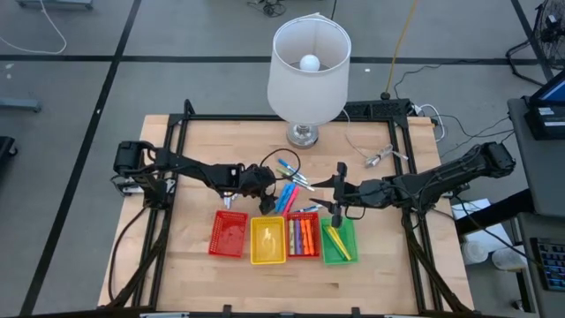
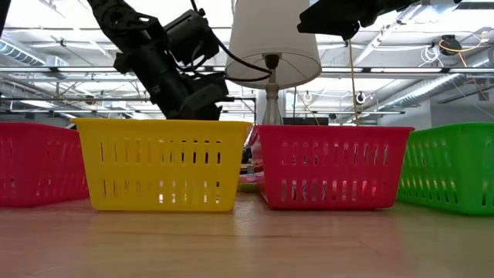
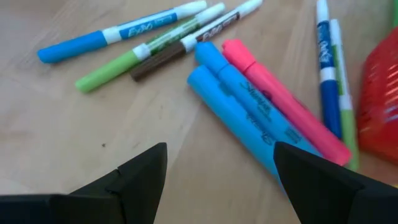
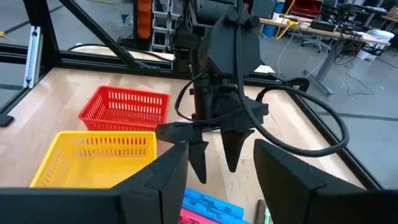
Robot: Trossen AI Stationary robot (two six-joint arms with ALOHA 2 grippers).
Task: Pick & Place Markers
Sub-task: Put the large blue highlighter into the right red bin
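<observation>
Loose markers (image 1: pixel 289 190) lie flat on the wooden table beyond the trays: two blue highlighters (image 3: pixel 239 112), a pink one (image 3: pixel 280 102), and thin blue, green and brown pens (image 3: pixel 149 43). My left gripper (image 3: pixel 221 171) hovers open just over the blue highlighters; the right wrist view shows its fingers (image 4: pixel 214 158) pointing down, clear of them. My right gripper (image 4: pixel 221 165) is open and empty, by the far edge of the green tray (image 1: pixel 339 241), facing the left arm. Orange markers (image 1: pixel 305 237) lie in the right-hand red tray, and yellow and green ones in the green tray.
Four mesh trays stand in a row near the table's front: red (image 1: pixel 228 234), yellow (image 1: pixel 267 240), red (image 1: pixel 303 237), green. A white-shaded lamp (image 1: pixel 307 66) stands at the far middle. A small metal clip with a cord (image 1: pixel 380 159) lies far right. A black frame edges the table.
</observation>
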